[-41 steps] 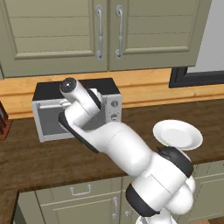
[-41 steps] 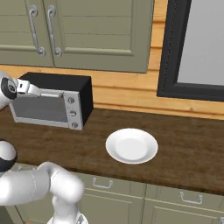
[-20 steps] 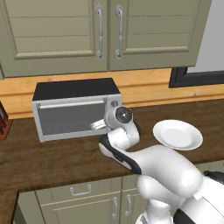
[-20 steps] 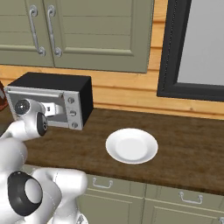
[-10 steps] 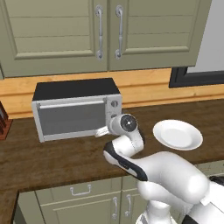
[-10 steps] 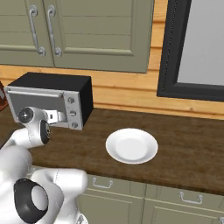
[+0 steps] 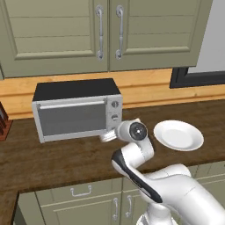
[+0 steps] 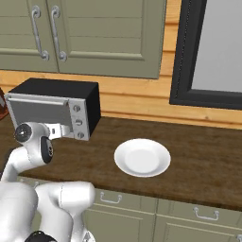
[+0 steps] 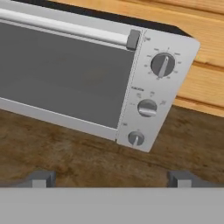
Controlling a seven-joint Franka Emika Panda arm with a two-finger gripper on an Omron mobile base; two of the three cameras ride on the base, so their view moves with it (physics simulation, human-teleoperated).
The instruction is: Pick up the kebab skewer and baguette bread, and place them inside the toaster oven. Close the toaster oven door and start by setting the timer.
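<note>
The toaster oven (image 7: 77, 112) stands on the wooden counter against the back wall, also seen from the right (image 8: 52, 111). The toaster oven door (image 9: 65, 70) is upright and closed, its bar handle (image 9: 65, 27) along the top. Three knobs sit in a column at the right: top (image 9: 162, 64), middle (image 9: 147, 107), bottom (image 9: 136, 138). My gripper (image 9: 109, 179) is open with nothing between its fingers. It hovers just above the counter, a short way in front of the oven's lower right corner (image 7: 107, 135). The kebab skewer and the baguette bread are out of view.
An empty white plate (image 7: 178, 135) lies on the counter to the right of the oven, also in the right base view (image 8: 142, 157). Wall cabinets (image 7: 105, 30) hang above. A dark-framed window (image 8: 208, 52) is at the right. A brown block (image 7: 3, 121) stands at the far left.
My hand has swung from the oven's front to the right and down, ending low in front of the knob column. The gripper has stayed open. Oven and plate have not moved.
</note>
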